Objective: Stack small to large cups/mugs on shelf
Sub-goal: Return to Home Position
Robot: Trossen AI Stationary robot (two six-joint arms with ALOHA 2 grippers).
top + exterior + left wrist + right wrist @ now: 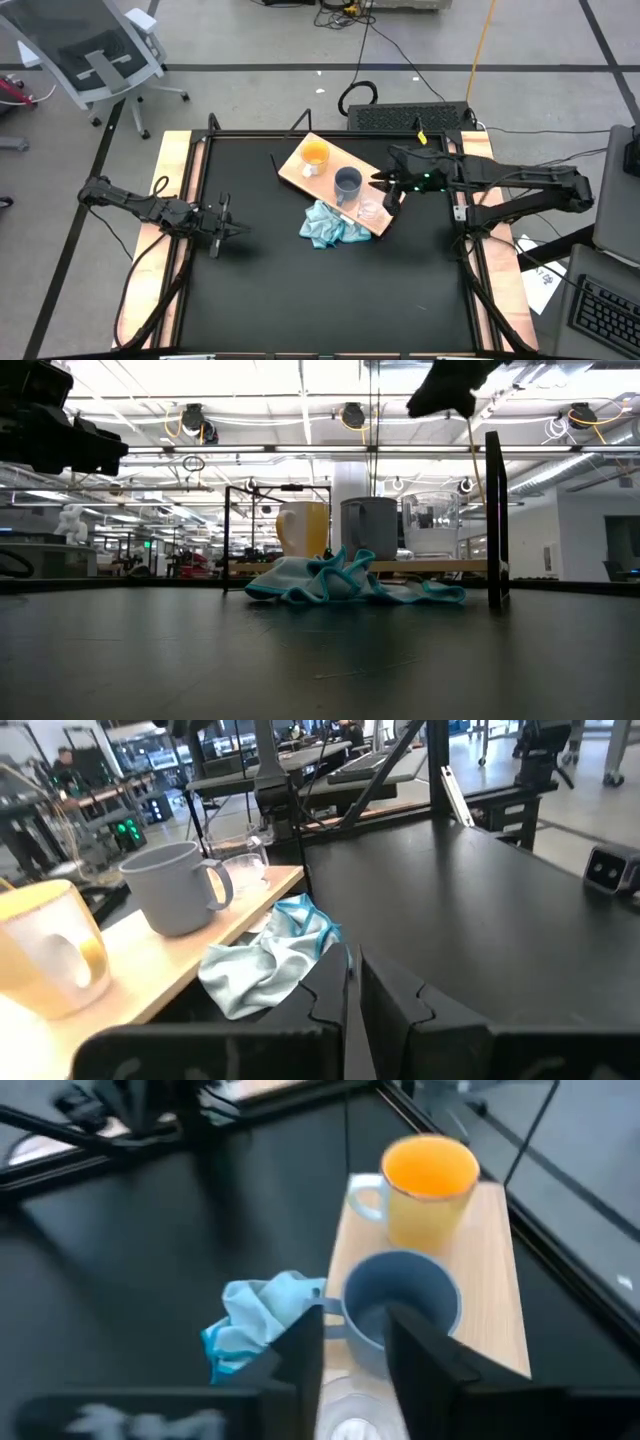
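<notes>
Three vessels stand in a row on the light-wood shelf [298,172]: the orange mug [315,155] with a white handle, the grey-blue mug [347,183] and the clear cup [370,210]. My right gripper [388,196] hovers open above the clear cup's end of the row. In its wrist view the right gripper [355,1370] has the grey-blue mug [400,1305] ahead of its fingers and the clear cup [345,1425] beneath them. In the low view it hangs well above the cups [450,385]. My left gripper [222,228] waits shut over the table's left part.
A crumpled light blue cloth [330,228] lies on the black table against the shelf's near edge, partly in front of the mugs in the low view [340,585]. The black frame rails [200,150] border the table. Open black surface lies near and left of the shelf.
</notes>
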